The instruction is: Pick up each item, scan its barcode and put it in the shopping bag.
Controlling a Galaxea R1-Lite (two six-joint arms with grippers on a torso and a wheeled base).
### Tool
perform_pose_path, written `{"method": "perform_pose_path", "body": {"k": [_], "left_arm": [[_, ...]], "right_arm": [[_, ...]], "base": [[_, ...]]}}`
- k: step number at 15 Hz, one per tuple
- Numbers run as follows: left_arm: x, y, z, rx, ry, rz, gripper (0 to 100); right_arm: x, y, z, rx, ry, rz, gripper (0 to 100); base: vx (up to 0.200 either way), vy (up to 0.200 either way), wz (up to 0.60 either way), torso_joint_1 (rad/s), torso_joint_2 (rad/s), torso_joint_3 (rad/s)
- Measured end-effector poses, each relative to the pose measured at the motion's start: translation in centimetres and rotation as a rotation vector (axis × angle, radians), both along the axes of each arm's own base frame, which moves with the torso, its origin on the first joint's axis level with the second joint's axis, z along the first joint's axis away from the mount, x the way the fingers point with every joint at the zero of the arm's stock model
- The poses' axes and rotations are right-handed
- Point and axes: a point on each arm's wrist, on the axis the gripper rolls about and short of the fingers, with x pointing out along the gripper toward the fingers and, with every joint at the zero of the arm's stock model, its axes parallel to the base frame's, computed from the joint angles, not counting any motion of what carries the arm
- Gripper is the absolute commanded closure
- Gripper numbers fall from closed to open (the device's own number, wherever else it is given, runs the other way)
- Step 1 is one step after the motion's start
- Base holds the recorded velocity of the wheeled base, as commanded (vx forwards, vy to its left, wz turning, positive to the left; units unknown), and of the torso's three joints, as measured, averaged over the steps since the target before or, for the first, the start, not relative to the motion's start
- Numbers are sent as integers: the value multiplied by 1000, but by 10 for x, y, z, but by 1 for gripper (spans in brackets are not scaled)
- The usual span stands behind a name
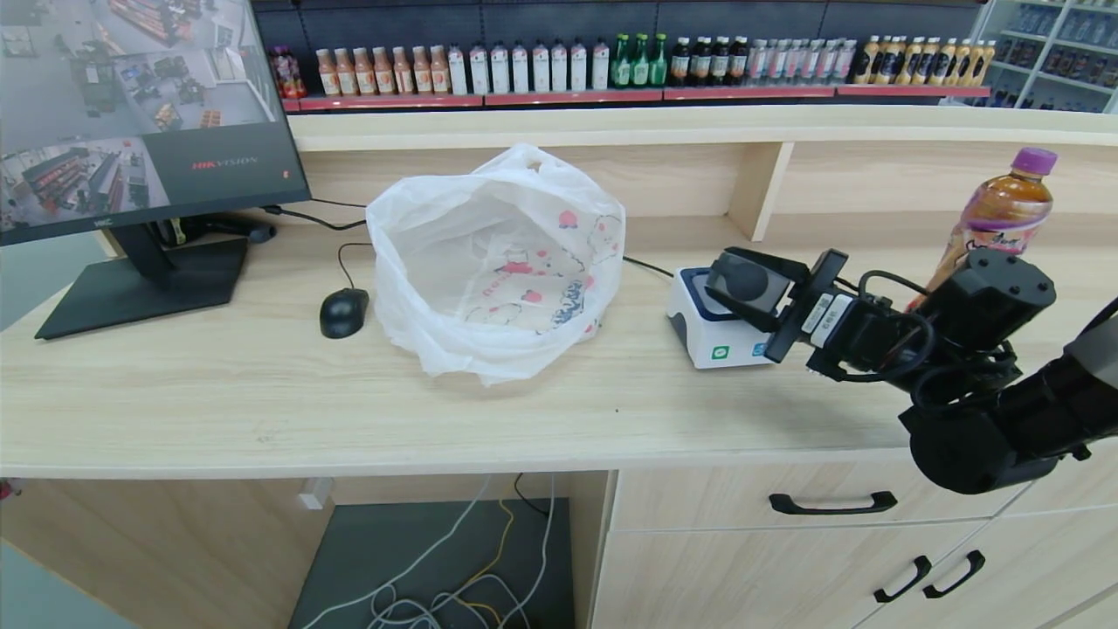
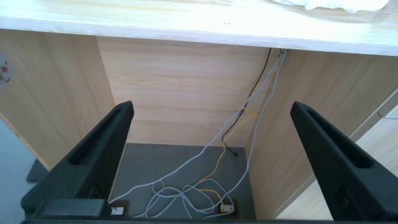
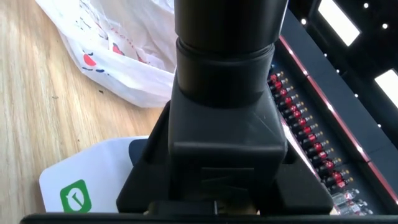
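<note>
A white printed shopping bag [image 1: 498, 262] stands open mid-counter; its edge [image 3: 118, 56] also shows in the right wrist view. To its right sits a white and blue scanner box [image 1: 707, 336] [image 3: 81, 186]. My right gripper [image 1: 790, 306] hovers just over that box, shut on a black bottle whose body blocks the fingers. A brown drink bottle [image 1: 1000, 214] with a purple cap stands behind the right arm. My left gripper [image 2: 212, 111] hangs open and holds nothing, below the counter's front edge [image 2: 186, 22].
A monitor [image 1: 131, 114] and a black mouse [image 1: 343, 312] occupy the counter's left side. A raised ledge and a shelf of bottles [image 1: 611, 65] run along the back. Loose cables [image 2: 193, 193] lie in the recess under the counter, with drawers [image 1: 830, 504] to its right.
</note>
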Motion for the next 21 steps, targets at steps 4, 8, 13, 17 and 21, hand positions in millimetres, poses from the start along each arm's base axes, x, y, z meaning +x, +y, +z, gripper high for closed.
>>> {"method": "perform_pose_path", "body": {"k": [4,8,13,17,21], "left_arm": [[0,0,0,0,0,1,0],[0,0,0,0,0,1,0],[0,0,0,0,0,0,0],[0,0,0,0,0,1,0],[0,0,0,9,0,0,0]], "right_arm": [[-7,1,5,5,-3,1,100],[-23,0,16,54,31,-23,100],[-74,-1,44,249,129,-102,100],[-112,-5,51,434,271,-118,100],[-118,-7,53,601,380,-122,100]], "base": [[0,0,0,0,0,0],[0,0,0,0,0,0],[0,0,0,0,0,0],[0,0,0,0,0,0],[0,0,0,0,0,0]]}}
